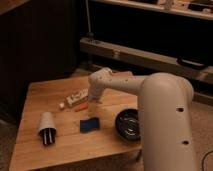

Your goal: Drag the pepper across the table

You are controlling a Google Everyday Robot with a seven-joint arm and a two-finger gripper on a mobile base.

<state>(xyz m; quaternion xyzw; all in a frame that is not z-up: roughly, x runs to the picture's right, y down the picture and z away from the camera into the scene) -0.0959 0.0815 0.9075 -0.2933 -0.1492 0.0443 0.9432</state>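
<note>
The pepper is a small slim orange piece lying on the light wooden table, just in front of a white labelled packet. My gripper hangs at the end of the white arm, pointing down over the table's middle. It sits just right of the pepper and packet and stands open with nothing in it. I cannot tell whether it touches the table top.
A blue sponge lies in front of the pepper. A black bowl stands at the front right, and a white cup lies on its side at the front left. Dark shelving stands behind the table.
</note>
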